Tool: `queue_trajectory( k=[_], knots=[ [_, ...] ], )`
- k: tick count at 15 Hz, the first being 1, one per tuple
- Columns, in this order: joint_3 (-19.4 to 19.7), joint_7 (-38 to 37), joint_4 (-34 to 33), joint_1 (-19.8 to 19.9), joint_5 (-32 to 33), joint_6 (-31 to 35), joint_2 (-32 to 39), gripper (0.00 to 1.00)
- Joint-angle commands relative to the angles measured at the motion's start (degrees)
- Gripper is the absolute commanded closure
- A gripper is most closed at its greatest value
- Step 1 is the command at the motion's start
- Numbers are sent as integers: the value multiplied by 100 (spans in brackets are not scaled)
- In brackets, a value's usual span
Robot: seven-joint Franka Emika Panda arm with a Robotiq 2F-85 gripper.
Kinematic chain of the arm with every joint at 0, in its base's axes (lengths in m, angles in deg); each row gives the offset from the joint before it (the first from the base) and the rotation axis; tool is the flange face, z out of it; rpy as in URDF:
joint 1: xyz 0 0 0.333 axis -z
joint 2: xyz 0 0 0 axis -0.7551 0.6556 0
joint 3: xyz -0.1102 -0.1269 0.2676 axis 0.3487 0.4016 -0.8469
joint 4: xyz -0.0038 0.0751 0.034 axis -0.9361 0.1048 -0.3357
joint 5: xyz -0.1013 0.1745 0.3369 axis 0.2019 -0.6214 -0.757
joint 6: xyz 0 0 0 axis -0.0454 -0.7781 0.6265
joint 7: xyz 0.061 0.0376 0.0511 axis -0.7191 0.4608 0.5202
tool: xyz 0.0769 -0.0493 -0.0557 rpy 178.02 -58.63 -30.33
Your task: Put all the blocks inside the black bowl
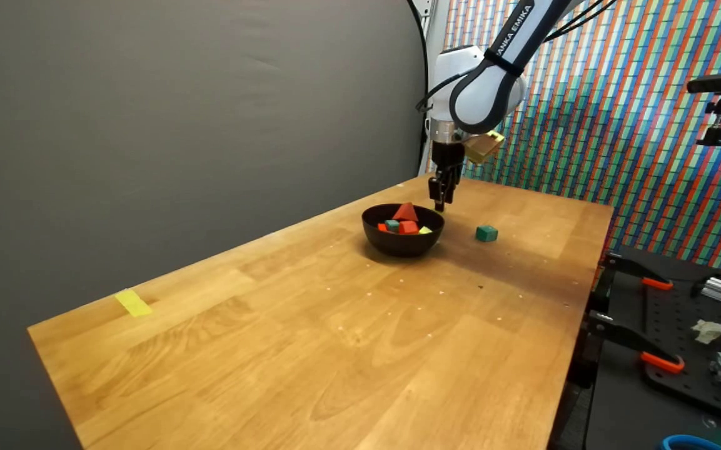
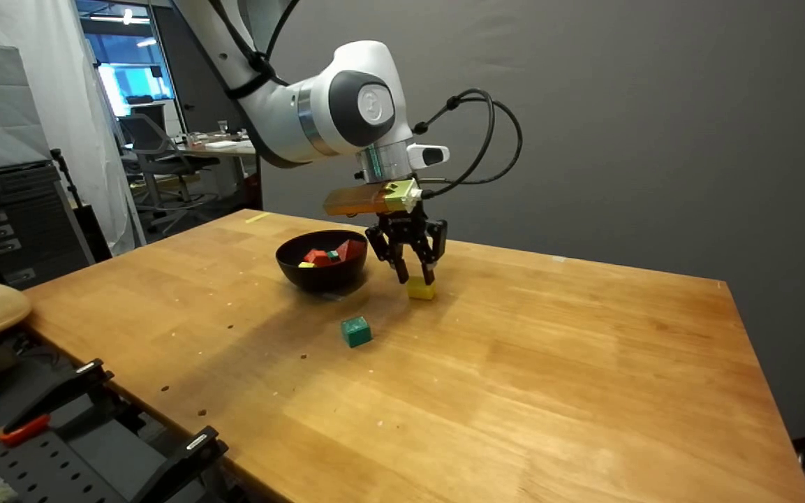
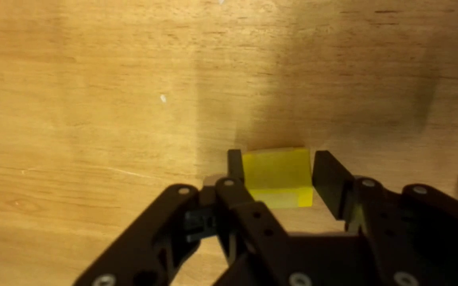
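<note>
The table [image 2: 584,391] bears bowl [image 2: 315,279], green block [image 2: 356,332], yellow block [image 3: 277,171].

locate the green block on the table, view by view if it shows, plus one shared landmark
In an exterior view: green block, right of centre.
In an exterior view: green block, below and left of centre.
Wrist view: not there.
Shared landmark: the tool, in all three.

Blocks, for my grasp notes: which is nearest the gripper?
The yellow block on the table, straddled by the gripper; the loose green block lies apart, others sit in the black bowl.
</note>
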Motion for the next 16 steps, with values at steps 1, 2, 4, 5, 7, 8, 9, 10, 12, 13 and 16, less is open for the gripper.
queue_trajectory(
  k=[1, 2, 4, 5, 7, 8, 9, 10, 12, 13, 16],
  knots=[
    [-128, 279, -296, 153, -314, -316, 99, 80],
    [-110, 256, -264, 135, -319, -340, 39, 84],
    [75, -8, -55, -47, -155, -284, -221, 86],
    [173, -135, 66, -153, -42, -272, -385, 85],
    [619, -614, 336, -572, 561, -25, -731, 83],
    [880, -1001, 332, -804, 945, -24, -794, 83],
    [1042, -1302, 231, -953, 1246, -161, -775, 58],
    [1194, -1637, 148, -1100, 1565, -251, -742, 58],
    [1128, -1763, -54, -1089, 1754, -467, -570, 49],
    [953, -1567, -164, -956, 1591, -557, -447, 42],
    [585, -1127, -357, -654, 1114, -690, -175, 18]
  ],
)
